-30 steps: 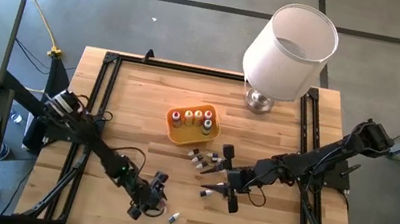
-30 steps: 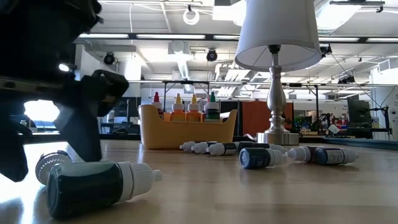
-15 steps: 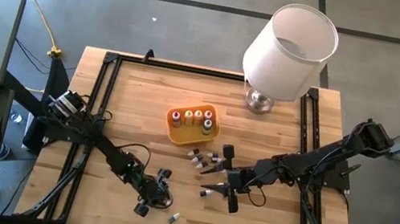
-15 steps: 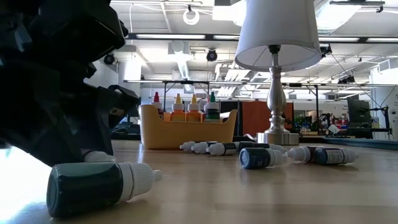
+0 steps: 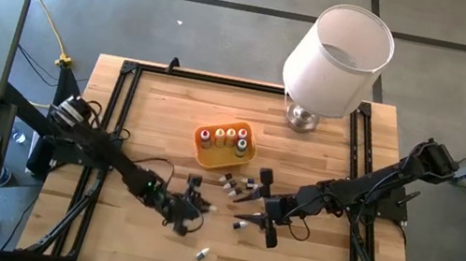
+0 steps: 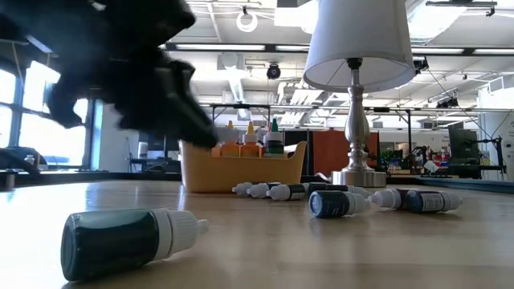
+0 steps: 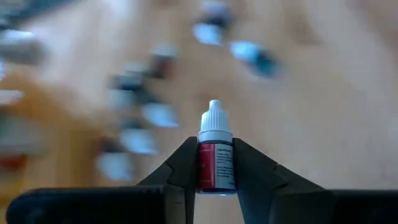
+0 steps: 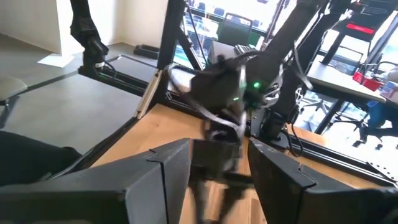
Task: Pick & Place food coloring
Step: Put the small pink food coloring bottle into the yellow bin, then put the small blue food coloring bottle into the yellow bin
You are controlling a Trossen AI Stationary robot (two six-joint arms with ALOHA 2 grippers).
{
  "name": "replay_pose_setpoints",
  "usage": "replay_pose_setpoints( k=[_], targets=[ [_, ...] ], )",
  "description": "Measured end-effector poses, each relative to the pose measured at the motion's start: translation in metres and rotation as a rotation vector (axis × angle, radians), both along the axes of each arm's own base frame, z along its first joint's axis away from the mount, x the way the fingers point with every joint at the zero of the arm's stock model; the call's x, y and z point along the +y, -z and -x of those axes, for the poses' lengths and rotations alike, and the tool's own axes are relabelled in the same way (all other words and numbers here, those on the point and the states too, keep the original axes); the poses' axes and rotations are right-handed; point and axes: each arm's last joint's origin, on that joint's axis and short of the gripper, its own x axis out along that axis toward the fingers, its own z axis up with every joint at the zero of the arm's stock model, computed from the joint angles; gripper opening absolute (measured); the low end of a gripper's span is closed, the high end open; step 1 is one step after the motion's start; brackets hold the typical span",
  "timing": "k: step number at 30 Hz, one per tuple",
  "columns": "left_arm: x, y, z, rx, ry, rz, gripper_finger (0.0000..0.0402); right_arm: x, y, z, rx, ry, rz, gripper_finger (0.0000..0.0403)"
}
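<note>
A small red bottle (image 7: 215, 163) with a white cap is pinched between the two dark fingers of the left gripper (image 7: 215, 180), cap pointing away from the wrist, as is seen in the left wrist view. In the high view the left gripper (image 5: 189, 207) is placed over the wood table (image 5: 151, 107), between the orange tray (image 5: 222, 155) and a single dark bottle (image 5: 203, 254) lying near the table's front edge. Five bottles (image 5: 223, 135) are stood upright in the tray, and a cluster of loose bottles (image 5: 238, 185) is lain just in front of it. The right gripper (image 5: 268, 217) is held high beside that cluster, its fingers spread with nothing between them. A lamp (image 5: 336, 53) is stood at the table's far right corner. In the low view a dark green bottle (image 6: 128, 241) is lain on its side nearest the camera.
</note>
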Motion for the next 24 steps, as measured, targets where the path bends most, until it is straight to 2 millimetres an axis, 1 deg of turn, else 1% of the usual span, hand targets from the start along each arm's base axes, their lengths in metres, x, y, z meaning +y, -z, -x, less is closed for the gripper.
replay_pose_setpoints(
  k=[4, 7, 12, 15, 17, 20, 22, 24],
  targets=[
    [0.035, -0.024, -0.008, -0.079, -0.176, -0.112, 0.0076, -0.001, 0.0, 0.0, -0.002, 0.042, 0.005, 0.0153],
    [0.067, -0.033, -0.015, -0.08, -0.269, -0.106, 0.0076, -0.002, 0.0, 0.0, -0.003, 0.065, 0.008, 0.0154],
    [0.123, -0.031, -0.021, 0.006, -0.405, -0.033, 0.0075, -0.002, 0.001, 0.0, 0.002, 0.066, 0.01, 0.0154],
    [0.146, -0.025, -0.018, 0.079, -0.442, 0.039, 0.0081, -0.002, 0.003, 0.0, 0.024, 0.067, 0.013, 0.0155],
    [0.154, -0.023, -0.017, 0.097, -0.458, 0.065, 0.0091, -0.002, 0.006, 0.0, 0.063, 0.072, -0.004, 0.0155],
    [0.156, -0.023, -0.018, 0.101, -0.43, 0.1, 0.0113, -0.003, 0.012, 0.002, 0.119, 0.082, -0.011, 0.0156],
    [0.154, -0.023, -0.019, 0.104, -0.395, 0.111, 0.0128, -0.004, 0.014, 0.002, 0.135, 0.109, 0.025, 0.0156],
    [0.151, -0.023, -0.019, 0.109, -0.377, 0.11, 0.0139, -0.006, 0.015, 0.002, 0.133, 0.149, 0.097, 0.0156]
  ],
)
